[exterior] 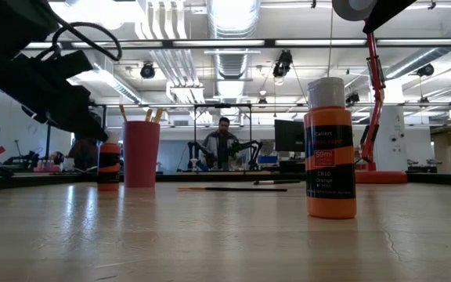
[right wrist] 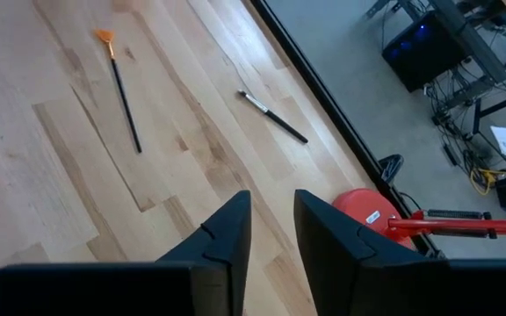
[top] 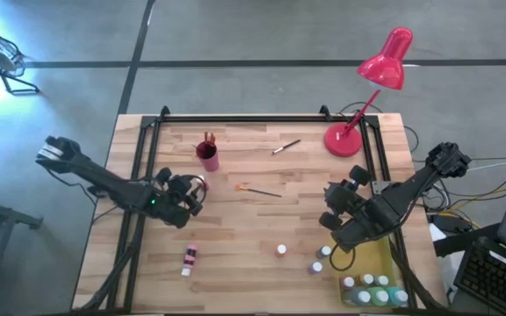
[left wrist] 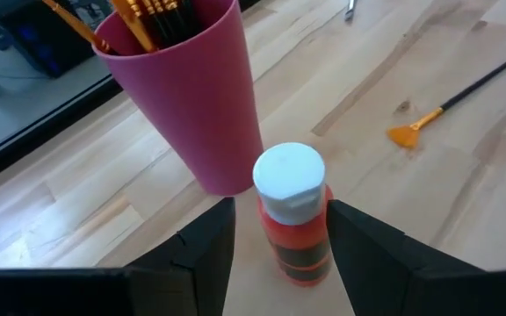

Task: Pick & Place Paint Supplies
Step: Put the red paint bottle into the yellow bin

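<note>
Left wrist view: pincer (left wrist: pixel 275 237) astride red bottle (left wrist: pixel 292 215)

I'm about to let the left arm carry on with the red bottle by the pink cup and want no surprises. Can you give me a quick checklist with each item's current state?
1. Red paint bottle sits between the left gripper fingers: ok.
2. Bottle upright, white cap on: ok.
3. Fingers actually pressing the bottle: cannot tell; narrow gaps seem to show either side.
4. Pink cup of brushes close behind the bottle; clearance for lifting: not ok, very tight.
5. Right gripper empty and away from the left arm's area: ok.
6. Orange-tipped brush lying clear of the left gripper: ok.
</note>
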You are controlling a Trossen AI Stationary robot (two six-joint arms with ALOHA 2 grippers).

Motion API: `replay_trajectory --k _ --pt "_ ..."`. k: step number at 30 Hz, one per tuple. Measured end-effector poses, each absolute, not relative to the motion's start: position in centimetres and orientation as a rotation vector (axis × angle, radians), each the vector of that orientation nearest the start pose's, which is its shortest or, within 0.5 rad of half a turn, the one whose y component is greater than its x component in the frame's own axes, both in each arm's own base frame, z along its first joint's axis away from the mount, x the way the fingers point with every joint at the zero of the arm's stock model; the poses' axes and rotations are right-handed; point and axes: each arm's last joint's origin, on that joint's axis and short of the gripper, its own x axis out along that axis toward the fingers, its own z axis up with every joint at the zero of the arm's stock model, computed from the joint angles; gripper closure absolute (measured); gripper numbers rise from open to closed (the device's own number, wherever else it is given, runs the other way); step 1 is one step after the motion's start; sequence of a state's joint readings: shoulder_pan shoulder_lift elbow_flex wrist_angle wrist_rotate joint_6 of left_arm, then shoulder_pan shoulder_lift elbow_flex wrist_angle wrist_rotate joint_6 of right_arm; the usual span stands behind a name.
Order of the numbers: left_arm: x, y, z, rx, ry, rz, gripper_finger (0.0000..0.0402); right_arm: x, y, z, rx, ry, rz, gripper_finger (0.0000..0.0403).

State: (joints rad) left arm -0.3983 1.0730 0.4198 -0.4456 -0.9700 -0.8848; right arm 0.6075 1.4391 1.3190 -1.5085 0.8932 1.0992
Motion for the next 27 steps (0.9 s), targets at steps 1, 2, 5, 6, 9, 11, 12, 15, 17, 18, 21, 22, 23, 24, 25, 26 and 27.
replay_trajectory --k 1,2,5,6,9,11,12,15,17,18,21,22,23,24,25,26,27 --pt "16.1 -4.1 15.9 -0.112 0.545 0.82 0.0216 20.2 11.3 31.0 -0.144 0.852 -0.764 0.0319" --pt "16.2 -4.0 15.9 -0.118 0.54 0.824 0.0216 20.2 11.3 31.0 -0.144 0.852 -0.764 0.0322" --pt "16.6 -3.8 15.8 -0.111 0.535 0.828 0.0216 20.2 11.3 31.0 -0.144 0.852 -0.764 0.0329" --pt "16.8 -3.8 15.8 -0.107 0.533 0.827 0.0216 20.2 11.3 31.0 -0.145 0.852 -0.764 0.033" --pt "17.1 -3.6 15.7 -0.095 0.537 0.829 0.0216 20.2 11.3 31.0 -0.144 0.852 -0.764 0.0333" --pt "17.3 -3.4 15.6 -0.089 0.547 0.837 0.0216 20.2 11.3 31.0 -0.144 0.852 -0.764 0.0331" --pt "17.3 -3.4 15.5 -0.088 0.548 0.843 0.0216 20.2 11.3 31.0 -0.144 0.852 -0.764 0.0329" --pt "17.5 -3.2 15.4 -0.088 0.548 0.857 0.0216 20.2 11.3 31.0 -0.144 0.852 -0.764 0.0319" --pt "17.5 -3.1 15.3 -0.084 0.547 0.862 0.0216 20.2 11.3 31.0 -0.144 0.852 -0.764 0.0312" --pt "17.5 -3.1 15.3 -0.084 0.547 0.862 0.0216 20.2 11.3 31.0 -0.144 0.852 -0.764 0.0309" --pt "17.6 -3.1 15.3 -0.085 0.547 0.862 0.0224 20.2 11.3 31.0 -0.146 0.853 -0.763 0.03" --pt "17.6 -3.1 15.3 -0.086 0.547 0.861 0.023 20.2 11.3 31.0 -0.146 0.853 -0.763 0.0298" --pt "17.6 -3.1 15.3 -0.087 0.547 0.861 0.0239 20.2 11.3 31.0 -0.146 0.852 -0.763 0.0296" --pt "17.6 -3.1 15.3 -0.088 0.545 0.86 0.0249 20.2 11.3 31.0 -0.147 0.853 -0.763 0.0294" --pt "17.6 -3.1 15.4 -0.087 0.545 0.859 0.0262 20.2 11.3 31.0 -0.147 0.852 -0.763 0.0293" --pt "17.6 -3.1 15.4 -0.084 0.546 0.859 0.0273 20.2 11.3 31.0 -0.146 0.852 -0.764 0.0292" --pt "17.6 -3.1 15.4 -0.084 0.546 0.859 0.0284 20.2 11.3 31.0 -0.147 0.852 -0.764 0.0291"
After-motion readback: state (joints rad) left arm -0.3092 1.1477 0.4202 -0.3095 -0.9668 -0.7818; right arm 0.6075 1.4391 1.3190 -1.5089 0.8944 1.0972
